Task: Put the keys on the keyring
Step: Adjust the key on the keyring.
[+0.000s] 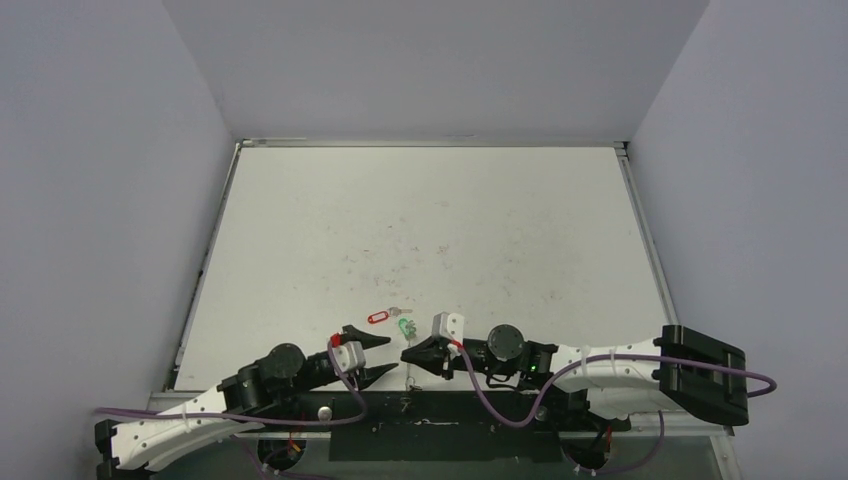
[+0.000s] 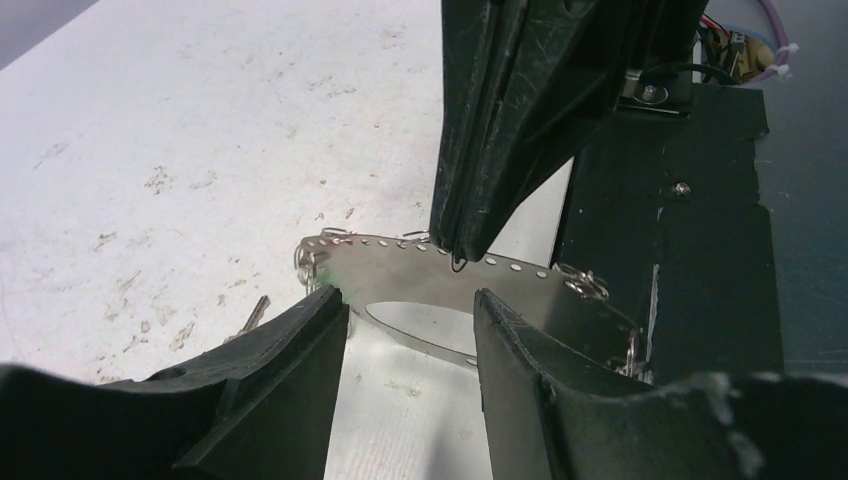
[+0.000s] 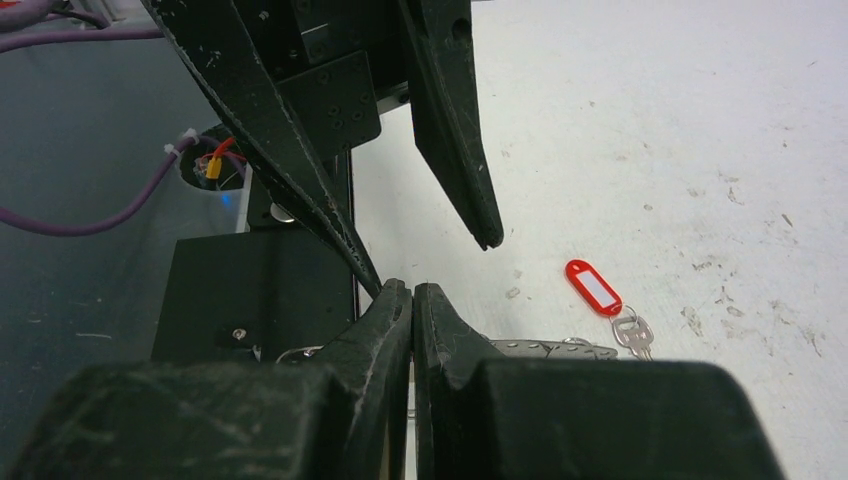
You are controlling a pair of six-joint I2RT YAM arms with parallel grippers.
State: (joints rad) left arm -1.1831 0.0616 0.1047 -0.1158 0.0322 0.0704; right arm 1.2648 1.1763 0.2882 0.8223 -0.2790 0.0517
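Note:
The keyring [image 2: 395, 268] is a flat grey metal band with punched holes and small rings along its edge, seen close up in the left wrist view. My right gripper [image 2: 455, 250] comes in level from the right and is shut on the band's upper edge. My left gripper [image 2: 410, 305] is open, one finger on each side of the loop's near part. A silver key blade [image 2: 255, 312] pokes out beside the left finger. The red-tagged key [image 3: 593, 288] lies flat on the table, just beyond the keyring [image 3: 550, 348]. From above, the red tag [image 1: 378, 317] and green tag [image 1: 405, 327] lie just beyond both grippers.
The white, scuffed table [image 1: 430, 230] stretches away behind the keys, walled on three sides. A black base plate [image 2: 680, 250] lies at the near edge under the arms. Purple cables [image 1: 500, 405] loop around the right arm.

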